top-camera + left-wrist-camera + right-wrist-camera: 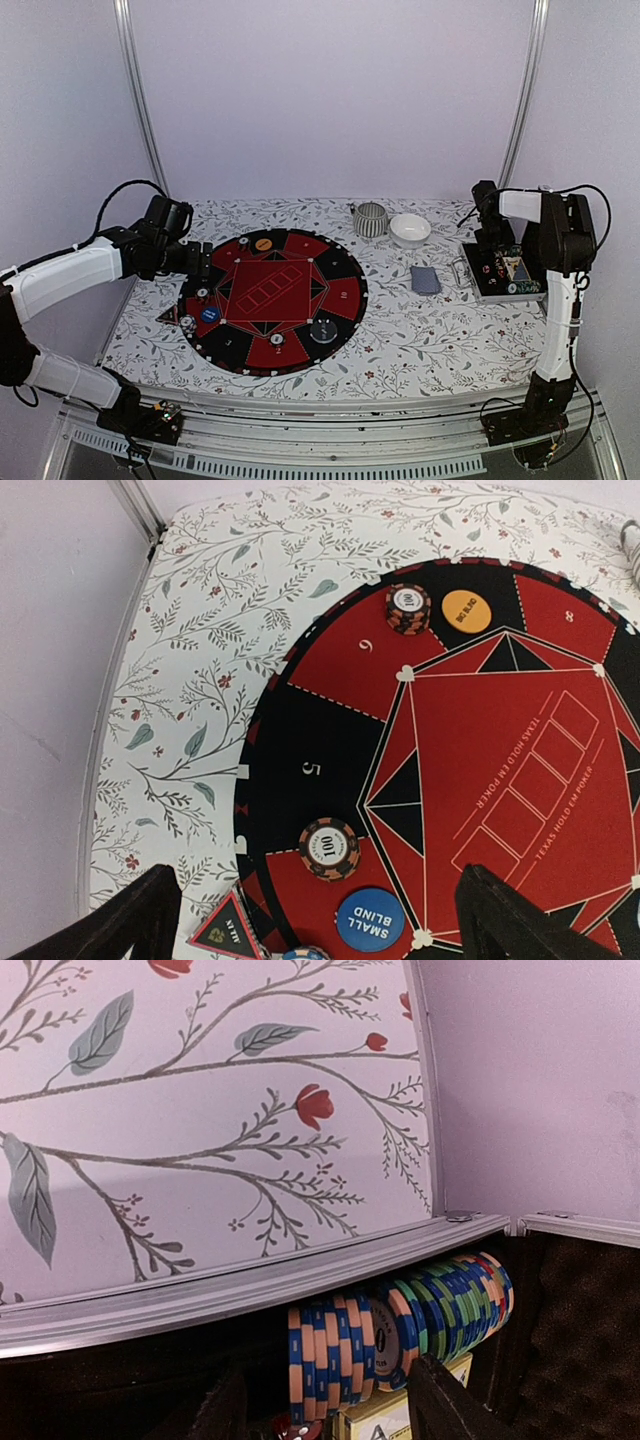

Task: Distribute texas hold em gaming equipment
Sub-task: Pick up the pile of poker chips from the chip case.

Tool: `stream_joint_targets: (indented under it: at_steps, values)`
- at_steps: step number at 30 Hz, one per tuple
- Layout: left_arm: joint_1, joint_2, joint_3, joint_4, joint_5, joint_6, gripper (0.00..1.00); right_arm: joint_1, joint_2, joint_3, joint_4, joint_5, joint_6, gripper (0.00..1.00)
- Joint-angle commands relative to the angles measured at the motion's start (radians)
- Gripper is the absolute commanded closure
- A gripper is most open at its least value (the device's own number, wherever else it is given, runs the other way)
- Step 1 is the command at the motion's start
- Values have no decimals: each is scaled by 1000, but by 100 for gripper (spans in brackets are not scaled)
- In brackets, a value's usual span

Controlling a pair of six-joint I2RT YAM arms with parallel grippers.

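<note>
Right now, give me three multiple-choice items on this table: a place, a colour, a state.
1. The card deck lies: A) in the chip case; B) under the mat; C) on the mat.
2. The Big Blind disc is: A) green; B) orange; C) white.
3. The left gripper is: A) shut on a chip; B) shut on a card; C) open, empty.
A: deck in the chip case. B: its face is orange. C: fingers apart, nothing between.

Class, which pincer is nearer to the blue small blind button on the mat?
Left. The left pincer hovers over the mat's edge beside the small blind button; the right pincer is far across the table, inside the chip case.
</note>
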Motion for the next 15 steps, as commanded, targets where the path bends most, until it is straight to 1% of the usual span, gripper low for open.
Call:
stream_joint_targets:
  at_steps: [1,4,8,11,15]
  values:
    - [13,-1,-9,5,5,12,2,-32,23,2,-5,-61,14,44]
    - [13,-2,-12,4,2,14,2,-35,26,2,-4,-74,6,48]
    - [13,-1,-13,4,3,14,2,-37,42,10,-3,-80,-5,50]
    - [12,0,-16,4,1,14,2,-36,53,29,-16,-105,-7,56]
    - [13,1,-17,4,0,14,2,-21,58,34,-34,-59,-6,59]
